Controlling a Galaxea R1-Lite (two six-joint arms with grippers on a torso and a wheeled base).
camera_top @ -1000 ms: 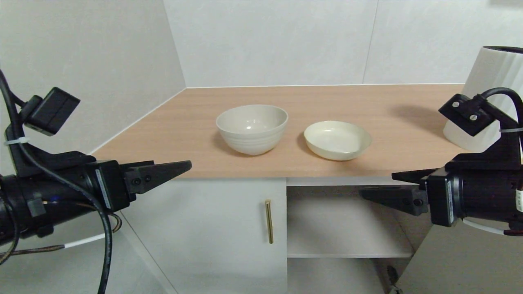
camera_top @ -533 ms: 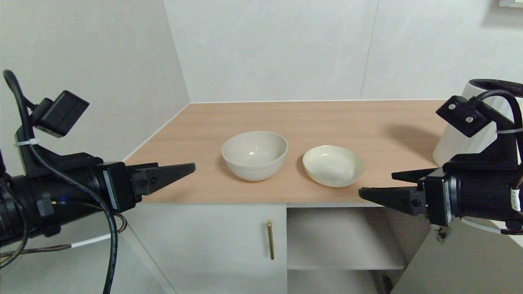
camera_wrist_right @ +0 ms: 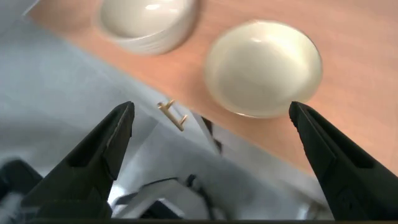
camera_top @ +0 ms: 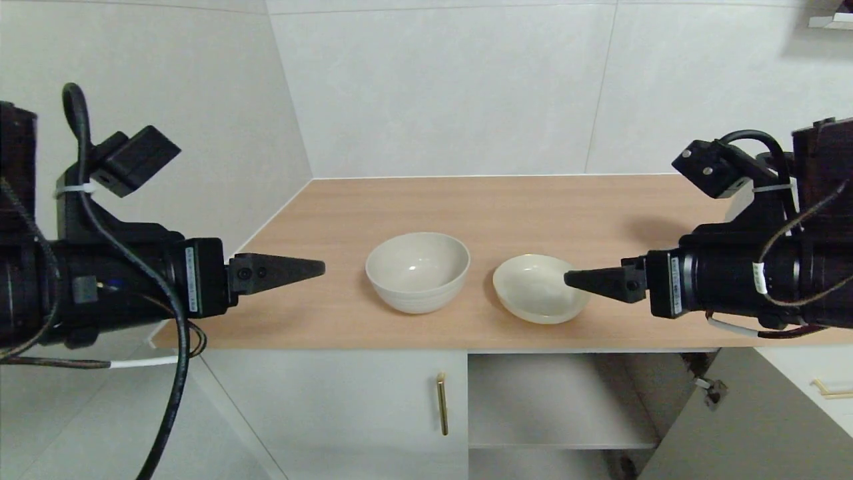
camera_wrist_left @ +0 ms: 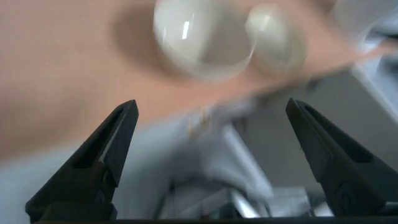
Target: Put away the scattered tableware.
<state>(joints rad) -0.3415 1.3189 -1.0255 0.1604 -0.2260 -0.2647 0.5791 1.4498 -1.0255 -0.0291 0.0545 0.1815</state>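
Observation:
Two pale bowls stand side by side on the wooden counter [camera_top: 506, 207]: a deep bowl [camera_top: 418, 271] on the left and a shallow bowl [camera_top: 538, 288] on the right. My left gripper [camera_top: 313, 269] hovers at counter height left of the deep bowl, well apart from it. My right gripper [camera_top: 573, 279] points at the shallow bowl's right rim; I cannot tell whether it touches. The left wrist view has its gripper [camera_wrist_left: 211, 107] open and empty, with the deep bowl [camera_wrist_left: 202, 40] and shallow bowl [camera_wrist_left: 277, 40] beyond. In the right wrist view that gripper [camera_wrist_right: 212, 110] is also open, near the shallow bowl [camera_wrist_right: 264, 65] and deep bowl [camera_wrist_right: 149, 18].
Below the counter, the left cabinet door is closed and has a gold handle [camera_top: 440, 403]. The right compartment is open, showing a white shelf [camera_top: 560, 407], and its door [camera_top: 740, 427] swings out at lower right. Walls close in at the left and back.
The head camera has shifted, so the counter sits lower in the picture. Both arms stayed at about the same height. The right gripper closed in on the shallow bowl.

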